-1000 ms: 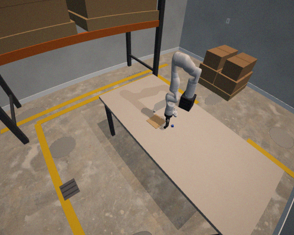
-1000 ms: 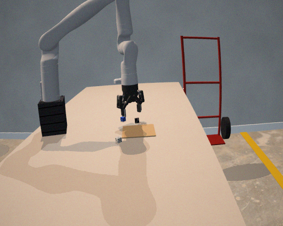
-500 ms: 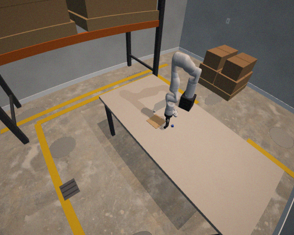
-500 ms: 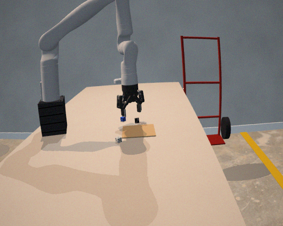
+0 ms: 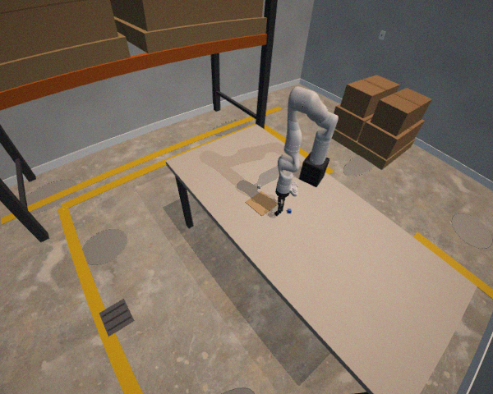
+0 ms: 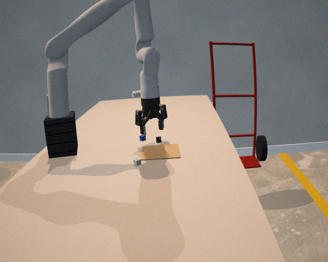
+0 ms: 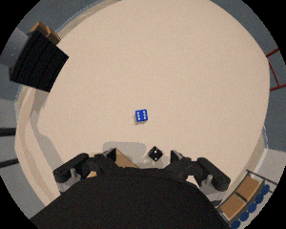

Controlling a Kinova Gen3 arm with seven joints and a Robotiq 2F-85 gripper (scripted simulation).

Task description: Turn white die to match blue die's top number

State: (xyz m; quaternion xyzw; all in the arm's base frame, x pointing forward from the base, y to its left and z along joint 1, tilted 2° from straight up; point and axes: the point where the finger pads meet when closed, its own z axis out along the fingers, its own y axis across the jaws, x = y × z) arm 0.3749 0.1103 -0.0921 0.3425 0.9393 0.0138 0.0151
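here we see the pincer (image 6: 151, 127) hanging above the surface (image 6: 215, 197) with its fingers spread wide apart and nothing between them. in the exterior view it hovers over the far edge of the mat (image 6: 160, 151), with the blue die (image 6: 142, 137) just below its left-hand finger and the black die (image 6: 158, 139) below the other one. both of those dice sit on the bare surface just beyond the mat's far edge, near each other but apart.

the white die (image 6: 137, 162) rests on the surface at the mat's near left corner, just off the mat, well clear of the pincer. we cannot read its top number.

in the wrist view the blue die (image 7: 142, 114) shows a top face with several white pips, though we cannot count them surely, and the black die (image 7: 154, 153) lies closer to the fingers. the mat lies flat. a red cart (image 6: 233, 95) stands beside the surface, by the wall.
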